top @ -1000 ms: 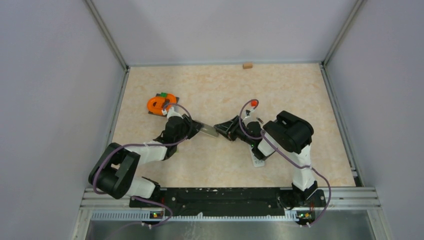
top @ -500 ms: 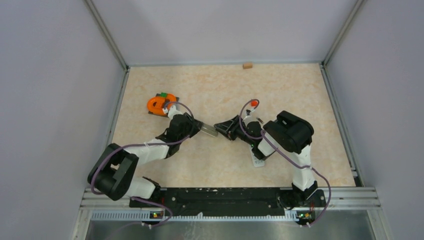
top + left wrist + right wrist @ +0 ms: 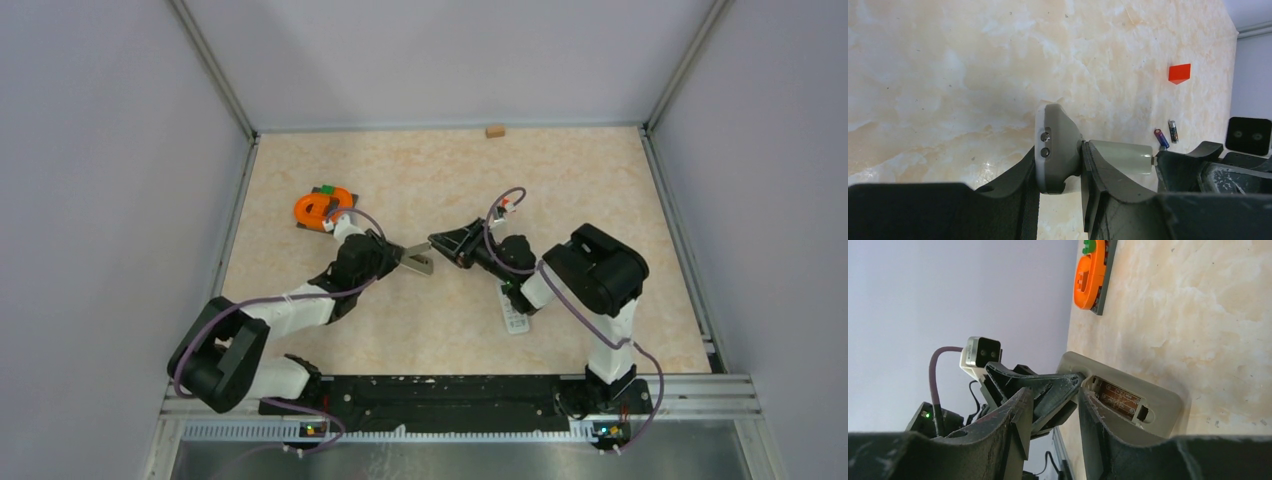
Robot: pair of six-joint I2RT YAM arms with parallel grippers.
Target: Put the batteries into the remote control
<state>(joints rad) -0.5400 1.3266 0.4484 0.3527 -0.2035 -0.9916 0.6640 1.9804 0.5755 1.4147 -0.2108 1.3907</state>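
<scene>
The grey remote control (image 3: 419, 263) is off the table, and my left gripper (image 3: 407, 259) is shut on its end. In the left wrist view the remote (image 3: 1055, 125) shows two small LEDs between my left gripper's (image 3: 1059, 150) fingers. My right gripper (image 3: 447, 243) is at the tip of the remote's raised battery cover. In the right wrist view the remote (image 3: 1160, 395) shows its open battery compartment (image 3: 1118, 399), brown inside. My right gripper (image 3: 1053, 395) stands open, with nothing seen held. Two batteries (image 3: 1161, 138) lie on the table beyond, one bluish and one dark (image 3: 1173, 131).
A red wedge block (image 3: 1179, 73) sits past the batteries. An orange and grey object (image 3: 322, 207) lies at the left behind my left arm. A white remote (image 3: 514, 316) rests under my right arm. A small tan block (image 3: 494, 130) is at the back wall.
My right arm shifted: its gripper moved slightly toward the back and its elbow swung right. The left gripper kept hold of the remote and turned it slightly.
</scene>
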